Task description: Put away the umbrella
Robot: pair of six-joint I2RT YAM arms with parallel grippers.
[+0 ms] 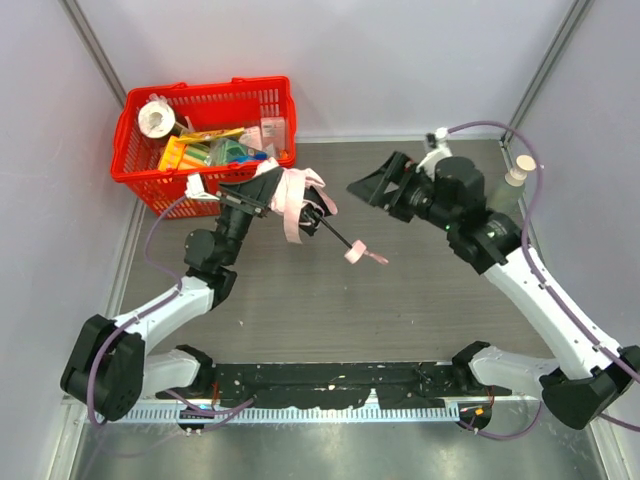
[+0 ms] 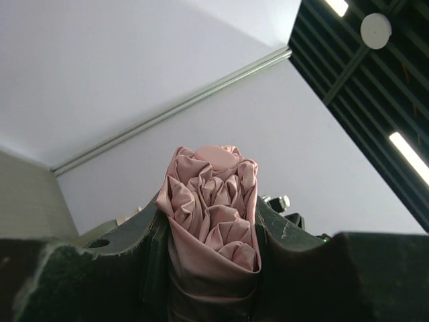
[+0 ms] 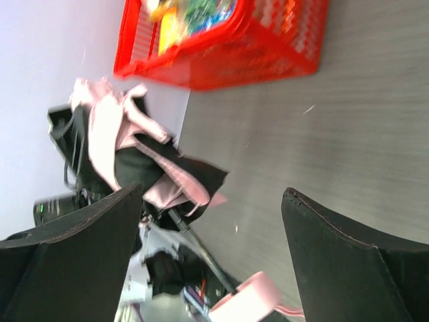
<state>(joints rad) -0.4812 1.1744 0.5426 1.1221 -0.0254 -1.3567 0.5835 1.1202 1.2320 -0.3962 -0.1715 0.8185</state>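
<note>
Pale lilac-white panel walls with silver metal corner posts enclose a grey wood-grain tabletop. Overhead, a black slatted ceiling carries 2 lit white strip lights.

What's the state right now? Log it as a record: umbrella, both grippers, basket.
umbrella: pale pink, canopy bunched, black shaft extended, handle at its end
left gripper: shut on the umbrella's canopy
right gripper: open, empty, apart from the handle
red basket: far left corner of the table, holds assorted items, umbrella not inside
task status: umbrella not yet put away
</note>
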